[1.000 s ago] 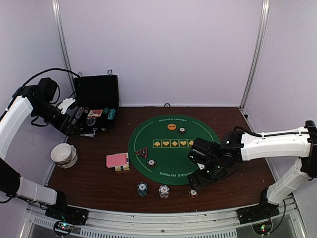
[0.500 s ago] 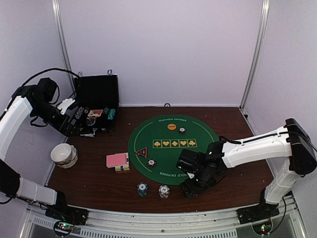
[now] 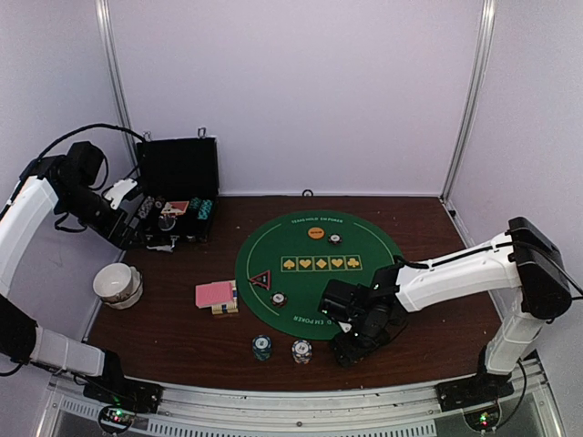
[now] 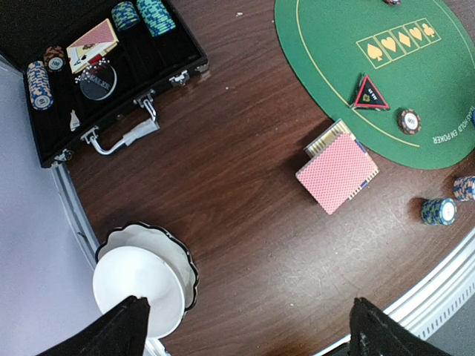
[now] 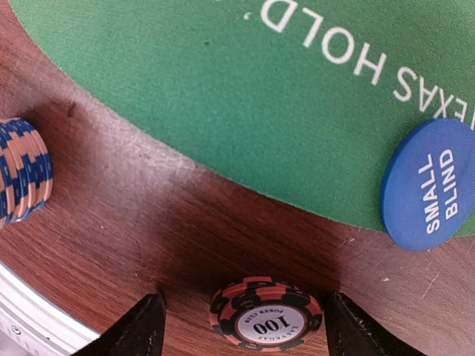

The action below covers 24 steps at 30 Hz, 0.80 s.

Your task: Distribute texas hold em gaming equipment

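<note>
My right gripper [image 5: 245,330] is open and low over the wood, one finger on each side of a brown-red "100" chip stack [image 5: 266,313] without touching it. In the top view the gripper [image 3: 351,344] hides that stack. A blue "SMALL BLIND" disc [image 5: 429,185] lies at the edge of the green mat [image 5: 245,96]. A blue-white chip stack [image 5: 22,178] stands to its left. Pink-backed cards [image 3: 216,295], a red-black triangle marker [image 3: 260,279], a teal stack [image 3: 262,346] and an orange disc [image 3: 315,232] show from above. My left gripper [image 4: 249,334] is open and empty, high above the table.
The black case [image 3: 178,196] stands open at the back left with chips and cards inside. A white bowl [image 3: 117,284] sits at the left, under my left fingers [image 4: 119,330]. Single chips lie on the mat [image 3: 279,299] and near the orange disc [image 3: 335,239]. The front rail is close.
My right arm has swung left and toward the front edge, and the gripper now straddles the brown-red chip stack and covers it from above. My left arm has not moved.
</note>
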Motion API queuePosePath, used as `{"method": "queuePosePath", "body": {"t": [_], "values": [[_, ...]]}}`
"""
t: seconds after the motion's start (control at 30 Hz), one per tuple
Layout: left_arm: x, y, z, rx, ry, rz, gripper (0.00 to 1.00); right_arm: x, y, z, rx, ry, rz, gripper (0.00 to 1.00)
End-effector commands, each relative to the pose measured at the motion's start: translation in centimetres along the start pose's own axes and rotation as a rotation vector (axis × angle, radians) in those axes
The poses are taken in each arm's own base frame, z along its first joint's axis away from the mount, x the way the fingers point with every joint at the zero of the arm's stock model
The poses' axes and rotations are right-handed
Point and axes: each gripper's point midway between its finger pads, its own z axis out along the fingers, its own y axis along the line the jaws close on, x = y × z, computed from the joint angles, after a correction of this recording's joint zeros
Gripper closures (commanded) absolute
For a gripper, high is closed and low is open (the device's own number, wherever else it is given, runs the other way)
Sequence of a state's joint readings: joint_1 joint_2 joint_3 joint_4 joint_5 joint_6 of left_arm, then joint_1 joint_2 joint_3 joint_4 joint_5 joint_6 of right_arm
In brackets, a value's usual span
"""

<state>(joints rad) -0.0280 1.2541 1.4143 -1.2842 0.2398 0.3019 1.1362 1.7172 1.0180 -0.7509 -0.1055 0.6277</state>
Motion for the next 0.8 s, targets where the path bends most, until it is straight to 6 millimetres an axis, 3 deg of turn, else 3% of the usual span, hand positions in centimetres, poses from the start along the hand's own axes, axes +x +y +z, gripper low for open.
{"method": "queuePosePath", "body": {"t": [0.0,0.47,0.77], "values": [[-0.9,0.0,-1.2,-0.019,-0.043,0.026,0.03,-0.1,-0.2,0.4,-0.001,0.006,0.002,0.28],[-0.8,0.1,-1.4,-0.028,-0.046,0.029,0.02,-0.1,-0.5,0.2,0.005,0.014,0.000,0.58],[-0.9,0.1,-1.4,-0.027,-0.048,0.028,0.02,-1.0,-0.1,-2.4,-0.002,-0.018,-0.012,0.76]]}}
